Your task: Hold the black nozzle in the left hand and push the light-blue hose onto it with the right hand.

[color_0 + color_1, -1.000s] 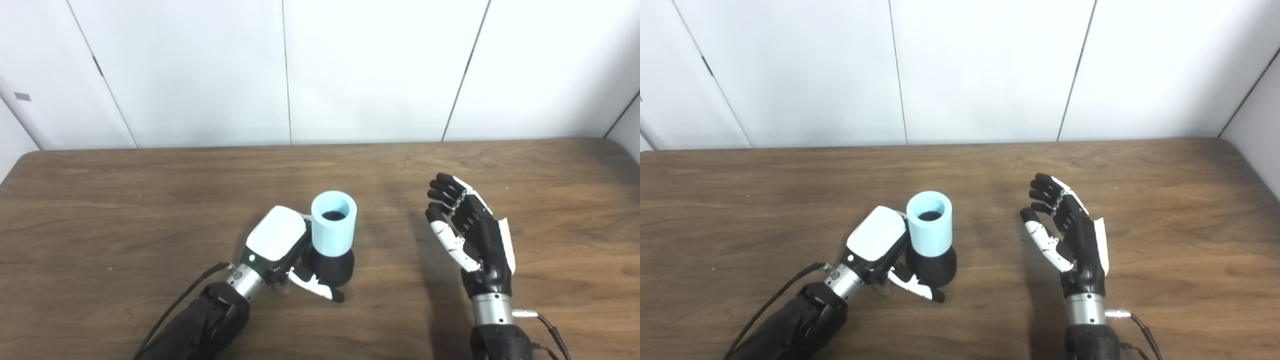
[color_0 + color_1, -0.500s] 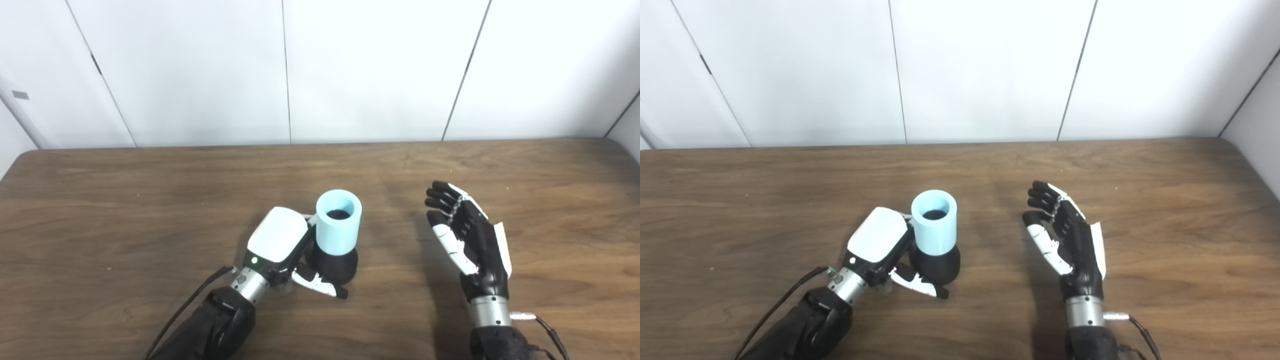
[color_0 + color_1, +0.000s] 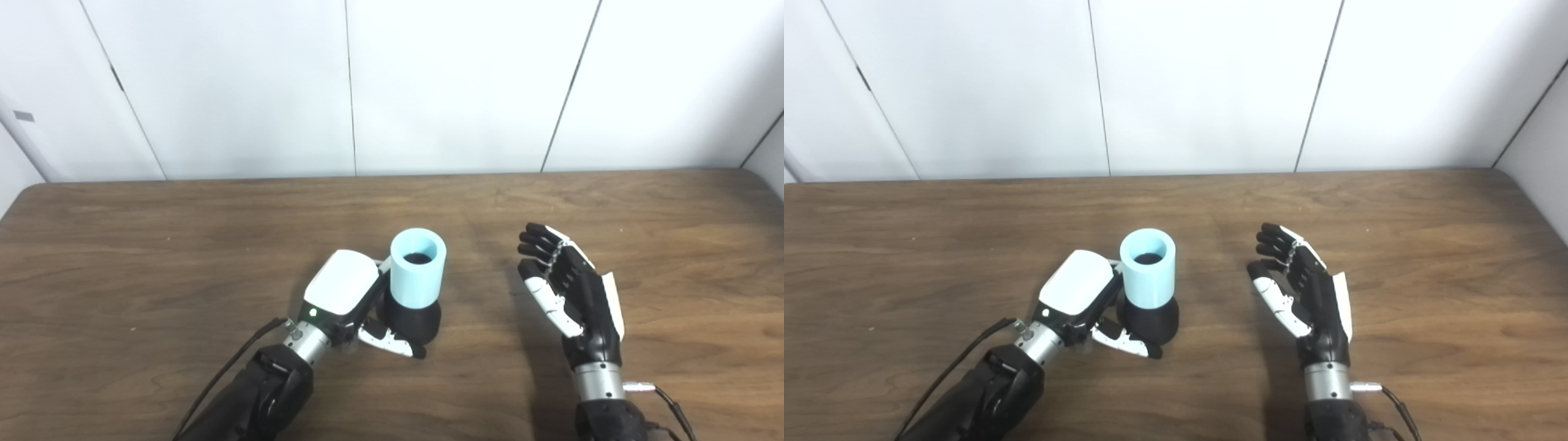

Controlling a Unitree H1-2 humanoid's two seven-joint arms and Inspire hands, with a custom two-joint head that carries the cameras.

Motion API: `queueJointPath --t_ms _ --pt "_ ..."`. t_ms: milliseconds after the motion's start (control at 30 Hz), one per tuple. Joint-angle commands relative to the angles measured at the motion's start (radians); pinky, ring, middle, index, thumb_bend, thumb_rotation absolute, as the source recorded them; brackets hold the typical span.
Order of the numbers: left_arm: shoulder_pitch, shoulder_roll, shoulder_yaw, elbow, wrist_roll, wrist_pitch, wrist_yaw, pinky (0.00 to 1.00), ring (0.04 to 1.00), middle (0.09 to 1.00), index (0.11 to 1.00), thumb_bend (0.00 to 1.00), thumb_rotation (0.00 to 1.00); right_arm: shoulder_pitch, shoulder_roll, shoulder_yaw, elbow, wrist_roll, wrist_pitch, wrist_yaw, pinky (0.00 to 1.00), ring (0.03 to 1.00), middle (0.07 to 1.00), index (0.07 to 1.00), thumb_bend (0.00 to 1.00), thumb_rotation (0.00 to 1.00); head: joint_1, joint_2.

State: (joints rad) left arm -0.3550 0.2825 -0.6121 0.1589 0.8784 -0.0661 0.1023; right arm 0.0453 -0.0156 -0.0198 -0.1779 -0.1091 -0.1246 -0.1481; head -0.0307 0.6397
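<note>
Left eye view: left robot hand wraps the black nozzle low at its base, thumb curling across the front and fingers hidden behind, so it is closed on the nozzle. That low grip looks chosen to leave the upper part free for the hose and to brace the piece against the desk. Light-blue hose already sits upright on top of the nozzle, open end up, dark bore visible inside; how deep it is seated cannot be told. Nozzle base appears to rest on the desk, roughly centre, just beside the left wrist. Left forearm comes in low from the bottom-left, back of hand facing up and tilted toward the hose.

Right robot hand holds nothing, fingers spread and slightly curled, palm facing left toward the hose, well apart from it. Right forearm stands near-vertical from the bottom edge. Judged: push largely done, right robot hand clear of the hose.
</note>
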Motion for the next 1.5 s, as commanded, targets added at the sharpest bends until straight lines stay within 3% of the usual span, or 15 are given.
queueJointPath --t_ms 0,200,367,633,900,1067,1233,1367,1433,1467 --pt "0.076 0.043 -0.017 0.04 -0.023 0.068 -0.197 1.0 1.0 0.971 0.983 1.0 0.35 -0.025 0.01 -0.001 -0.036 -0.01 -0.014 0.002 0.67 0.729 0.743 0.736 0.48 0.53 -0.001 0.001" --pt "0.068 0.062 0.062 -0.036 -0.234 0.073 -0.346 1.0 1.0 1.0 1.0 1.0 0.49 -0.028 0.008 -0.004 -0.03 0.009 -0.012 0.013 0.68 0.743 0.754 0.743 0.53 0.52 0.001 -0.001" --pt "0.074 0.097 0.118 -0.134 -0.357 0.147 -0.472 1.0 1.0 1.0 1.0 1.0 0.46 -0.031 0.005 -0.007 -0.024 0.024 -0.012 0.022 0.68 0.742 0.754 0.746 0.59 0.56 0.01 -0.003" --pt "0.098 0.153 0.178 -0.208 -0.362 0.21 -0.508 1.0 1.0 1.0 1.0 1.0 0.44 -0.034 0.001 -0.011 -0.021 0.015 -0.001 0.032 0.68 0.744 0.756 0.747 0.61 0.56 0.014 -0.008" --pt "0.113 0.222 0.201 -0.239 -0.346 0.276 -0.593 1.0 1.0 1.0 1.0 1.0 0.39 -0.032 -0.001 -0.009 -0.032 0.024 0.019 0.048 0.69 0.755 0.766 0.758 0.63 0.56 0.021 -0.007" --pt "0.164 0.246 0.281 -0.242 -0.387 0.252 -0.548 1.0 1.0 1.0 1.0 1.0 0.42 -0.034 0.001 -0.009 -0.029 0.019 0.023 0.051 0.69 0.756 0.764 0.757 0.62 0.56 0.027 -0.009" --pt "0.241 0.22 0.472 -0.245 -0.567 0.234 -0.473 0.98 1.0 1.0 1.0 1.0 0.42 -0.041 0.004 -0.009 -0.019 0.019 0.022 0.051 0.7 0.761 0.767 0.76 0.63 0.58 0.025 -0.015" --pt "0.282 0.194 0.56 -0.254 -0.655 0.182 -0.435 0.92 1.0 1.0 1.0 1.0 0.44 -0.049 0.006 -0.016 -0.001 0.017 0.013 0.042 0.7 0.765 0.769 0.76 0.57 0.58 0.027 -0.019" --pt "0.306 0.158 0.607 -0.246 -0.7 0.112 -0.386 0.91 0.984 1.0 1.0 0.96 0.58 -0.056 0.007 -0.024 0.014 0.008 0.009 0.031 0.7 0.757 0.762 0.754 0.54 0.58 0.032 -0.023" --pt "0.317 0.121 0.645 -0.239 -0.773 0.085 -0.369 0.92 0.985 1.0 1.0 0.83 0.69 -0.06 0.007 -0.031 0.021 0.006 0.01 0.025 0.7 0.753 0.76 0.751 0.51 0.57 0.032 -0.024"
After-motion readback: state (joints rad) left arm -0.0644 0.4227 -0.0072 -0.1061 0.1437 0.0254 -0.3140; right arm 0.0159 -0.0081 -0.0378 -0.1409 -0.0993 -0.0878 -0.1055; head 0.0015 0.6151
